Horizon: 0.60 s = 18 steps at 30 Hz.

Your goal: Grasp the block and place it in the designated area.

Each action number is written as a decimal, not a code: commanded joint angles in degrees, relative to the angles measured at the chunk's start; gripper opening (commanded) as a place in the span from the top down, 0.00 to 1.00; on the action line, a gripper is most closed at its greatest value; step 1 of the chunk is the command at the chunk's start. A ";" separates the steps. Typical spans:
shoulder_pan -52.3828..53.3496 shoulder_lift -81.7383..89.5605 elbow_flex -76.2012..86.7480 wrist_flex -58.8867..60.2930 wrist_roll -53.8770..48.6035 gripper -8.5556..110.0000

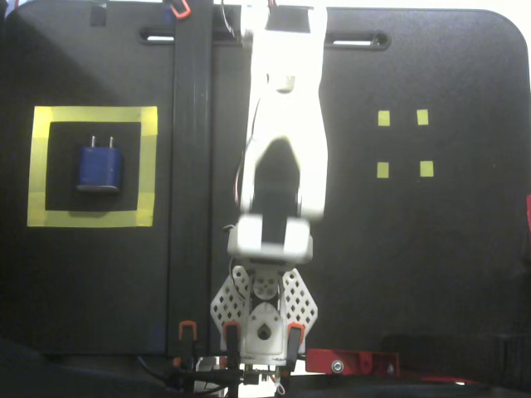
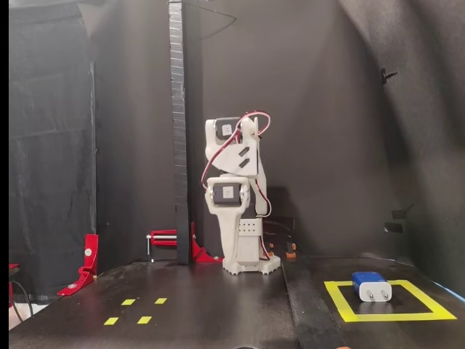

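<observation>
The dark-blue block (image 1: 99,168) lies flat inside the designated area, a square of wide yellow tape (image 1: 93,116), with its two metal prongs showing. It is at the left in one fixed view and, as the block (image 2: 371,286) within the tape square (image 2: 385,316), at the right in the other. The white arm (image 1: 282,124) stands at the table's centre line, well away from the block. My gripper (image 2: 230,233) points down in front of the arm's base, and whether its fingers are open or closed cannot be made out. Nothing is seen held.
Four tiny yellow tape squares (image 1: 404,143) mark the side opposite the block, seen also as small squares (image 2: 135,310). A tall black post (image 2: 176,131) rises beside the arm's base. Red clamps (image 2: 87,262) (image 1: 353,361) sit at the table's edges.
</observation>
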<state>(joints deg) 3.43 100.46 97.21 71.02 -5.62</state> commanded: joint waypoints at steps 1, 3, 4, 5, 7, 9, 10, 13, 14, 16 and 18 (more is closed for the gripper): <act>0.70 9.23 5.45 -7.29 -0.79 0.93; 1.14 13.62 9.76 -11.95 -1.23 0.93; 1.32 15.82 11.95 -14.50 -1.41 0.93; 1.58 18.19 14.33 -17.14 -1.58 0.93; 1.93 23.20 19.51 -23.03 -1.67 0.93; 2.11 28.39 24.08 -28.13 -1.76 0.93; 2.20 30.76 25.93 -30.06 -1.76 0.93; 2.29 36.83 29.53 -34.37 -1.76 0.93; 2.29 38.85 30.94 -36.04 -1.67 0.93; 2.37 42.98 34.37 -40.08 -1.49 0.93; 2.46 46.93 38.94 -45.26 -1.49 0.93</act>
<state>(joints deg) 5.45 142.38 132.80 31.20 -7.03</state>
